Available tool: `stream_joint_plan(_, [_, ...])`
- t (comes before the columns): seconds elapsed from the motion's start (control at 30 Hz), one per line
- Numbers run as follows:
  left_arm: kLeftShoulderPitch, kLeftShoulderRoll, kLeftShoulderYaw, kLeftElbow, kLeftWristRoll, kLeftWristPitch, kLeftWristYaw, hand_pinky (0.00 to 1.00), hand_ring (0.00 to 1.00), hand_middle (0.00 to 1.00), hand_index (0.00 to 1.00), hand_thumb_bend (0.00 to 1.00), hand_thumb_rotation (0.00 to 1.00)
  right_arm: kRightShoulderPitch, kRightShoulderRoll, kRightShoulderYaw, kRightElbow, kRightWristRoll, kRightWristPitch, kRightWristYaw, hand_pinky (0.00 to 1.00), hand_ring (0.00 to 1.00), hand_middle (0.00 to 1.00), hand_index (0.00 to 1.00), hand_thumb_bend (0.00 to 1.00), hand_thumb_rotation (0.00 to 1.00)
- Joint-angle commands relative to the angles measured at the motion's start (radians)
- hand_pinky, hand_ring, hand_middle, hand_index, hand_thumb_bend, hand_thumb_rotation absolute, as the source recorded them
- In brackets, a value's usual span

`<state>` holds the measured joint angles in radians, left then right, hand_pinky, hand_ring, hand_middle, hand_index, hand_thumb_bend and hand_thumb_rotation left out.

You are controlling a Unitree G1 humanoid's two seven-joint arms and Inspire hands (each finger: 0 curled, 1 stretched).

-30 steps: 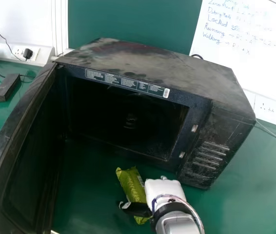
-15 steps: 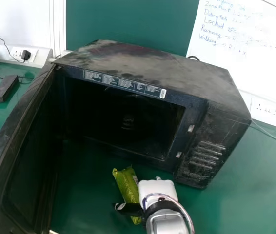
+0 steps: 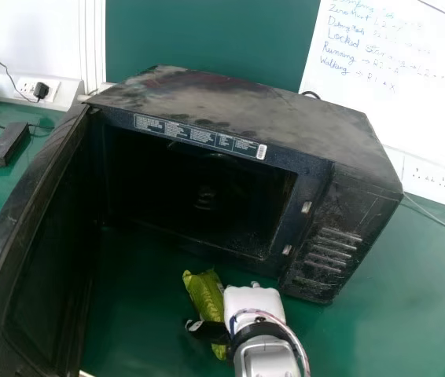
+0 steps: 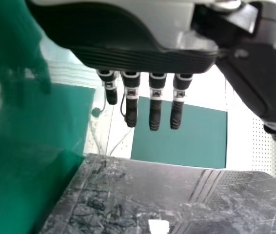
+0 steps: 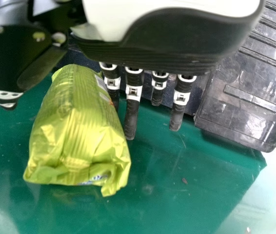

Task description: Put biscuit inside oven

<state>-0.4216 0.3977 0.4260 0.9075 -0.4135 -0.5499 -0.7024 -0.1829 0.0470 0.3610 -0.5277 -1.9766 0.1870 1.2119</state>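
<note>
Standing open at left, the oven door [image 3: 42,251] flanks the packet [image 3: 204,292] before the oven [image 3: 246,110]. The right hand [image 3: 254,302] has it between thumb and straight fingers; the left hand [image 4: 143,56] is straight-fingered. Green table [image 3: 395,314] below, whiteboard [image 3: 403,110] behind.

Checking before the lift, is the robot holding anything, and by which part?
Nothing looks gripped: left hand open, right hand open around the biscuit packet, fingers straight.
</note>
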Motion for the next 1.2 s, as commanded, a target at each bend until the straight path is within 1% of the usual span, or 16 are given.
stream_joint_plan(0.0, [0.03,-0.016,0.0,0.017,-0.005,0.021,-0.01,0.82,0.85,0.87,0.85,0.69,0.6,0.047,0.009,0.009,0.065,0.008,-0.003,0.028,0.79,0.88,0.93,0.9,0.94,0.39])
stream_joint_plan(0.1, [0.031,-0.016,-0.001,0.016,-0.002,0.021,-0.009,0.82,0.85,0.86,0.85,0.7,0.6,0.043,0.004,0.014,0.078,0.005,0.012,0.016,0.78,0.88,0.92,0.9,0.93,0.34])
stream_joint_plan(0.13, [0.03,-0.016,-0.001,0.017,0.0,0.019,-0.005,0.82,0.85,0.86,0.85,0.7,0.6,0.044,-0.01,0.022,0.078,0.004,0.003,0.0,0.78,0.87,0.92,0.9,0.92,0.33])
stream_joint_plan(0.17, [0.03,-0.015,-0.001,0.019,0.001,0.018,-0.003,0.81,0.85,0.86,0.85,0.7,0.61,0.044,-0.028,0.031,0.078,0.004,-0.012,-0.012,0.72,0.83,0.89,0.86,0.84,0.26])
stream_joint_plan(0.23, [0.029,-0.015,-0.002,0.022,0.003,0.016,-0.002,0.81,0.85,0.86,0.85,0.71,0.61,0.041,-0.063,0.051,0.081,0.004,-0.024,-0.031,0.67,0.77,0.84,0.84,0.76,0.21])
stream_joint_plan(0.27, [0.029,-0.014,-0.002,0.022,0.003,0.017,-0.004,0.81,0.85,0.86,0.85,0.71,0.61,0.041,-0.075,0.061,0.083,0.004,-0.02,-0.041,0.63,0.72,0.8,0.83,0.72,0.19])
stream_joint_plan(0.37, [0.03,-0.016,0.0,0.021,-0.001,0.02,-0.006,0.81,0.85,0.86,0.84,0.71,0.6,0.056,-0.084,0.08,0.079,0.004,-0.009,-0.071,0.53,0.61,0.7,0.81,0.69,0.16])
stream_joint_plan(0.47, [0.029,-0.015,0.002,0.023,-0.005,0.02,-0.01,0.81,0.84,0.86,0.84,0.71,0.59,0.063,-0.089,0.094,0.073,0.004,-0.007,-0.068,0.42,0.49,0.62,0.8,0.68,0.15])
stream_joint_plan(0.57, [0.028,-0.013,0.002,0.028,-0.003,0.019,-0.012,0.81,0.85,0.86,0.84,0.72,0.59,0.071,-0.084,0.099,0.067,0.004,-0.006,-0.063,0.34,0.41,0.56,0.79,0.68,0.11])
stream_joint_plan(0.6, [0.028,-0.012,0.002,0.028,-0.001,0.018,-0.011,0.81,0.85,0.86,0.84,0.72,0.59,0.075,-0.077,0.095,0.065,0.005,-0.007,-0.06,0.31,0.38,0.52,0.78,0.62,0.06])
stream_joint_plan(0.63, [0.029,-0.012,0.002,0.028,-0.002,0.019,-0.012,0.81,0.85,0.86,0.85,0.72,0.59,0.077,-0.07,0.091,0.065,0.006,-0.004,-0.056,0.32,0.38,0.5,0.75,0.59,0.02])
stream_joint_plan(0.73, [0.029,-0.012,0.003,0.031,-0.002,0.015,-0.015,0.81,0.84,0.86,0.85,0.71,0.59,0.081,-0.044,0.069,0.061,0.026,0.014,-0.049,0.34,0.39,0.48,0.67,0.57,0.0])
stream_joint_plan(0.87, [0.027,-0.012,0.004,0.035,-0.003,0.019,-0.011,0.8,0.84,0.85,0.84,0.73,0.59,0.092,-0.032,0.053,0.049,0.047,0.025,-0.081,0.38,0.4,0.48,0.63,0.57,0.0])
stream_joint_plan(1.03, [0.026,-0.013,0.004,0.038,-0.001,0.013,-0.012,0.8,0.84,0.85,0.84,0.73,0.59,0.098,-0.023,0.04,0.045,0.064,0.031,-0.125,0.33,0.36,0.48,0.63,0.57,0.0])
stream_joint_plan(1.13, [0.025,-0.012,0.004,0.041,-0.003,0.013,-0.015,0.81,0.84,0.85,0.84,0.74,0.59,0.112,-0.023,0.029,0.035,0.106,0.04,-0.198,0.28,0.3,0.47,0.63,0.57,0.0])
stream_joint_plan(1.17, [0.025,-0.013,0.004,0.04,-0.003,0.016,-0.012,0.8,0.84,0.85,0.84,0.75,0.58,0.117,-0.023,0.025,0.031,0.119,0.044,-0.22,0.28,0.3,0.47,0.62,0.57,0.0])
